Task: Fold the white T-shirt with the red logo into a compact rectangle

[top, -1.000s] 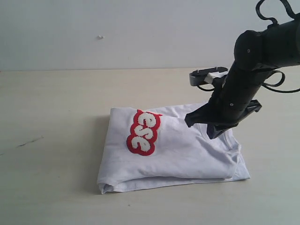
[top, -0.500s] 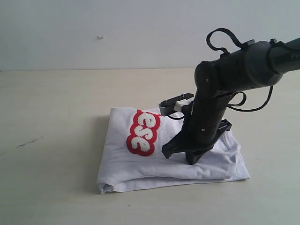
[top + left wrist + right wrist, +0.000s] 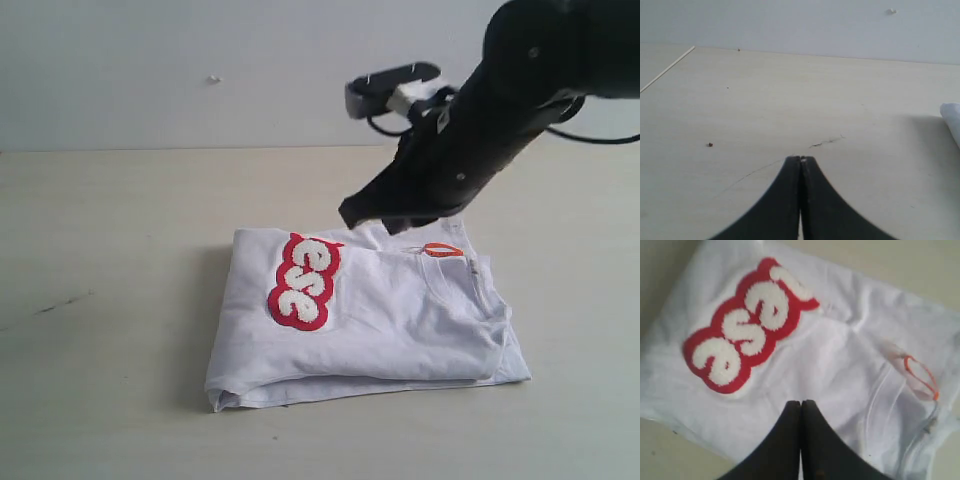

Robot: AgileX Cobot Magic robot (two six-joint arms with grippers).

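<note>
The white T-shirt [image 3: 380, 320] lies folded into a thick rectangle in the middle of the table. Part of the red logo [image 3: 303, 282] shows on its left half, with the letters "ese" visible [image 3: 746, 325]. An orange neck tag [image 3: 440, 250] and the ribbed collar lie on the right half [image 3: 920, 377]. My right gripper [image 3: 801, 402] hovers shut and empty above the shirt; in the exterior view its dark tip [image 3: 352, 213] hangs over the shirt's far edge. My left gripper [image 3: 801, 158] is shut over bare table, with a shirt corner [image 3: 952, 120] at the frame's edge.
The pale wooden table [image 3: 120, 260] surrounds the shirt. A thin scratch [image 3: 827, 142] and a small dark speck [image 3: 710, 145] mark the wood. A white wall [image 3: 200, 60] rises behind the table.
My right arm dipped down onto the shirt's right half, then lifted up and back. The orange neck tag and collar, hidden before, now show.
</note>
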